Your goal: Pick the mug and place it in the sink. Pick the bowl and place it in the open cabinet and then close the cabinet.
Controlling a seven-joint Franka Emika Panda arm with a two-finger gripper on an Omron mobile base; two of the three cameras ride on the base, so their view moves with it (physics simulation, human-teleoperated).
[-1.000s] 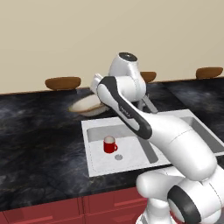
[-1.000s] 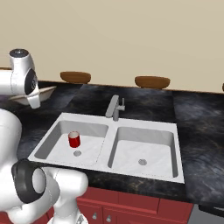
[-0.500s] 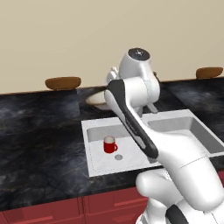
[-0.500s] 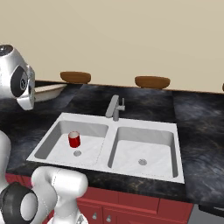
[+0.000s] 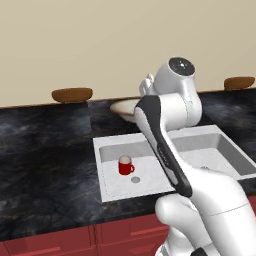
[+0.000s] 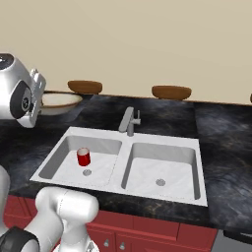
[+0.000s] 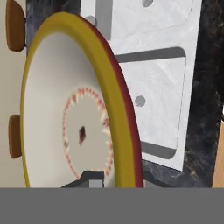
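Counter [image 5: 45, 150]: black marbled worktop, running under and to all sides of the jaws; bears the sink; beyond its far edge stand dark brown oval seat backs, well apart from the jaws

Sink [image 6: 162, 142]: white-grey double basin with round drains and a grey faucet [image 6: 129, 121] at the back; lies below and forward of the jaws in the base views, and beyond the bowl's edge in the hand view [image 7: 166, 87]

Arm: white Franka, raised and folded back over the rear of the counter, hand behind the left basin

Bowl [image 7: 65, 118]: wide, cream inside with a ring of reddish marks, yellow-tan rim and dark red outside; sits right at the jaws, its rim running down between the two finger tips. From the bases it appears level, beside the hand at the back of the counter [image 5: 125, 107] [image 6: 56, 102]; whether it is clear of the counter cannot be told

Gripper [image 7: 114, 177]: jaws drawn nearly together, judged clenched on the bowl's rim

Mug [image 5: 125, 165]: small, red, upright in the left basin near its drain, well below and apart from the jaws [image 6: 83, 157]

Progress, as judged: mug part done, since it stands in the sink; bowl part under way, grasp made. Left: carry the bowl to the cabinet, set it on the shelf, shut the door
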